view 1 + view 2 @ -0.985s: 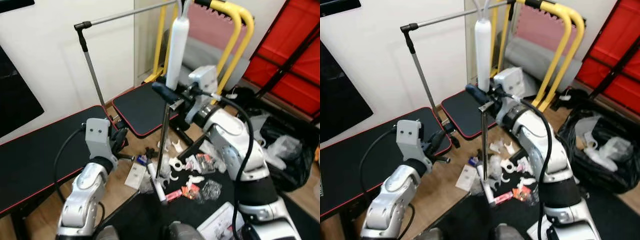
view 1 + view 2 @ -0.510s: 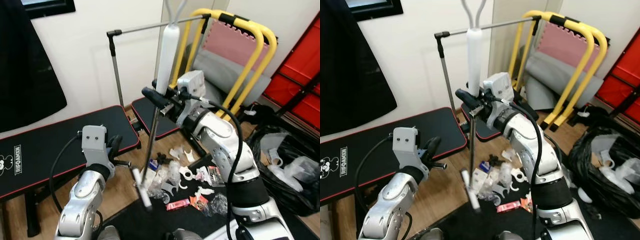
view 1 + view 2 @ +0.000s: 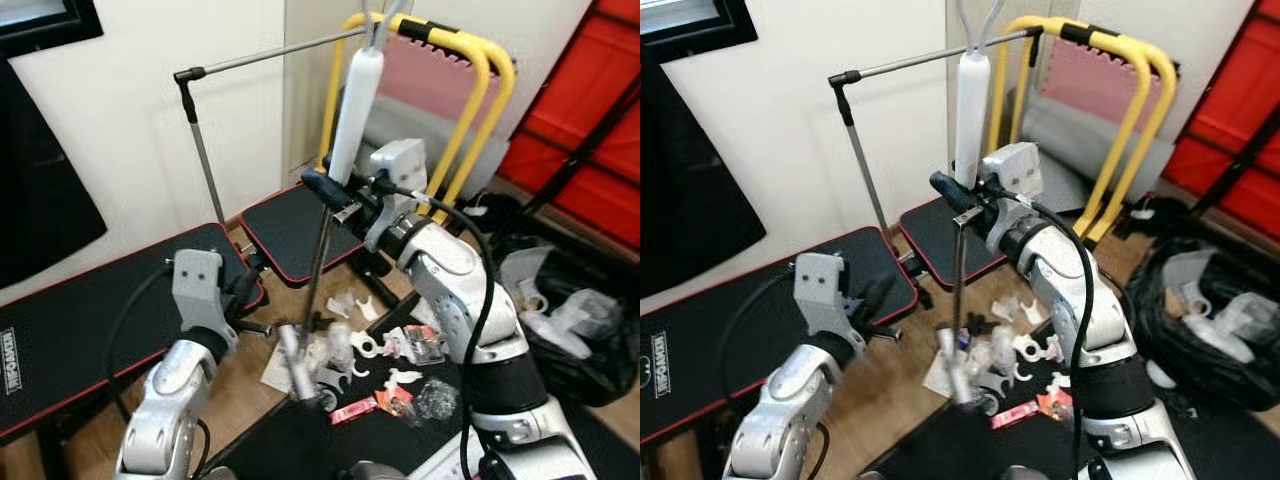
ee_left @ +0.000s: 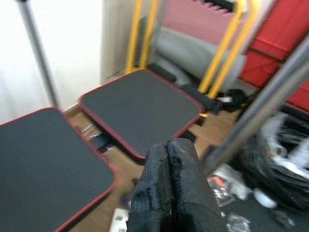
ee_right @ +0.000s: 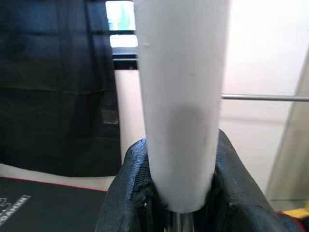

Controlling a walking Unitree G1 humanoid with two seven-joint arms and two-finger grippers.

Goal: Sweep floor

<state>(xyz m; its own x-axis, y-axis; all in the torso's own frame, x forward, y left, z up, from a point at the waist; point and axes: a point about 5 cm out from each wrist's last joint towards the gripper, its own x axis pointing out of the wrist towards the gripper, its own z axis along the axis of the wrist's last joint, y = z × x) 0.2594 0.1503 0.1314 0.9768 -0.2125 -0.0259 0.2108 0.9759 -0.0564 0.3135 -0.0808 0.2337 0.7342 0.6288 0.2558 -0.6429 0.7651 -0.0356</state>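
- The black bench (image 3: 70, 320) with red edging stands along the white wall, left of the litter.
- The broom (image 3: 352, 110) stands nearly upright, its head down in the scattered litter (image 3: 385, 355) on the wooden floor (image 3: 240, 375).
- The right hand (image 3: 335, 190) is clamped around the broom's white grip.
- The left hand (image 3: 250, 290) hovers above the bench edge, fingers (image 4: 169, 193) pressed together, holding nothing.

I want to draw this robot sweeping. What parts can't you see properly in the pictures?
- Broom top: its loop is cut off by the upper edge of the head views.
- Broom head: blurred, its shape is unclear.
- Litter on the floor: too small to identify.
- Right end effector: the white handle hides its inner faces in the right wrist view.
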